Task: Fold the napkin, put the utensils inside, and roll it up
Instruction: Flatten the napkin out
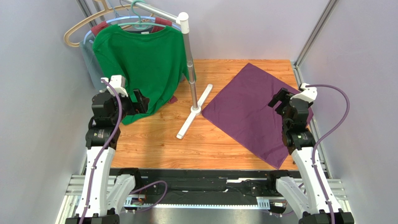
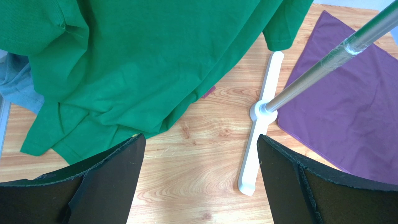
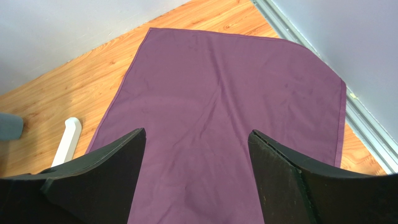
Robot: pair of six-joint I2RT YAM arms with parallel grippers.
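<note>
The dark purple napkin (image 1: 250,109) lies spread flat on the right half of the wooden table, turned like a diamond; it fills the right wrist view (image 3: 224,93) and shows at the right of the left wrist view (image 2: 350,107). My right gripper (image 1: 276,99) hovers open above the napkin's right part, nothing between its fingers (image 3: 196,137). At the left, my left gripper (image 1: 140,100) stands open beside the hem of the hanging green T-shirt (image 1: 140,60), over bare wood (image 2: 198,140). No utensils are in view.
A white clothes stand with a silver pole (image 1: 189,51) and a flat white foot (image 1: 194,112) rises mid-table. Green T-shirt, maroon garment (image 1: 161,22) and a blue-grey one (image 2: 16,86) hang from it. A metal rail (image 3: 369,130) borders the table's right edge.
</note>
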